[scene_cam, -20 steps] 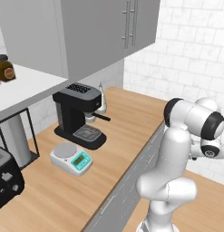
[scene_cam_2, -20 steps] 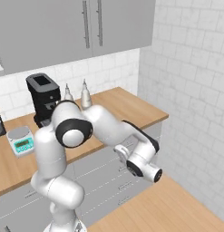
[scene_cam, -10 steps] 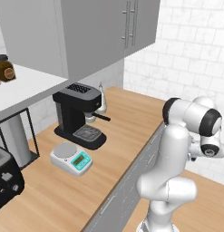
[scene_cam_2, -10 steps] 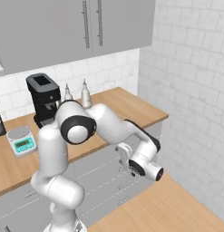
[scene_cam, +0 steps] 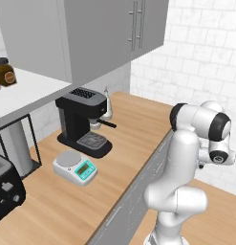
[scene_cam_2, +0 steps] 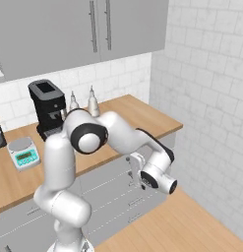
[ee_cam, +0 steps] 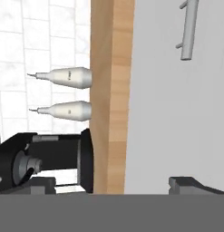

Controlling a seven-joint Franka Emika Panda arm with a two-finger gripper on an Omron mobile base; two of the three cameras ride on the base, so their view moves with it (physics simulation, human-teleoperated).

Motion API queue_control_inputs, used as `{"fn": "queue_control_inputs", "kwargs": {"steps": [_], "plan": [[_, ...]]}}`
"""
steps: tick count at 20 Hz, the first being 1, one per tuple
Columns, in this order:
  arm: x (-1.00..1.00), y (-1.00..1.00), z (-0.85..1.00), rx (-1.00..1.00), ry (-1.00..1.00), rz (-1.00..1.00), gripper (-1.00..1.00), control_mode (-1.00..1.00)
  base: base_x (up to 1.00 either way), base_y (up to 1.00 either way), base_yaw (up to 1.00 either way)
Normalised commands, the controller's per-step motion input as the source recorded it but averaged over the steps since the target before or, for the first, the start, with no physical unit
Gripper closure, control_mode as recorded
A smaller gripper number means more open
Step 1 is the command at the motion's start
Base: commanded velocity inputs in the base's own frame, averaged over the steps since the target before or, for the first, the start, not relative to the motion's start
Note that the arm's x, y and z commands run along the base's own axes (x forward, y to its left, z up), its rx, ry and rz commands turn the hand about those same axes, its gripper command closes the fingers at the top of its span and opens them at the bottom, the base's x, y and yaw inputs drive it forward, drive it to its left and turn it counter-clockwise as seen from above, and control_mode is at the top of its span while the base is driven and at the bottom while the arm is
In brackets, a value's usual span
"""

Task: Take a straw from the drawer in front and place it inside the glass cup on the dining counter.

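My gripper (ee_cam: 115, 184) is open, one dark fingertip (ee_cam: 191, 183) over the light-grey drawer (ee_cam: 177, 113) front. This view is rolled on its side, so the worktop's wood edge (ee_cam: 111, 90) runs top to bottom. The drawer is shut, and its slim metal bar handle (ee_cam: 189, 31) lies ahead of the fingers. In the right base view the gripper (scene_cam_2: 135, 171) hangs close to the drawer (scene_cam_2: 110, 179) fronts, just below the worktop. The straw is hidden, and the glass cup and the dining counter are out of view.
On the worktop (scene_cam_2: 142, 115) stand a black coffee machine (scene_cam_2: 46, 106), a small white scale (scene_cam_2: 23, 151) and two pale pointed bottles (scene_cam_2: 93, 101). Grey wall cabinets (scene_cam_2: 93, 29) hang above. A tiled wall (scene_cam_2: 206, 98) closes the right side, over a wood floor (scene_cam_2: 182, 226).
The hand has moved slightly toward the drawer fronts. The jaws have stayed open and the drawer has stayed shut.
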Motion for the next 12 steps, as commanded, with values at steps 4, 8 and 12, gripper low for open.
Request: {"fn": "queue_control_inputs", "kwargs": {"steps": [4, 8, 12], "plan": [[0.17, -0.01, -0.16, 0.02, 0.0, -0.01, -1.0, -1.0, 0.0, 0.0, 0.0], [0.17, -0.05, -0.05, 0.0, 0.0, 0.0, -1.0, -1.0, 0.0, 0.0, 0.0], [0.23, 0.0, -0.21, 0.0, -0.04, 0.0, -1.0, -1.0, 0.0, 0.0, 0.0]]}}
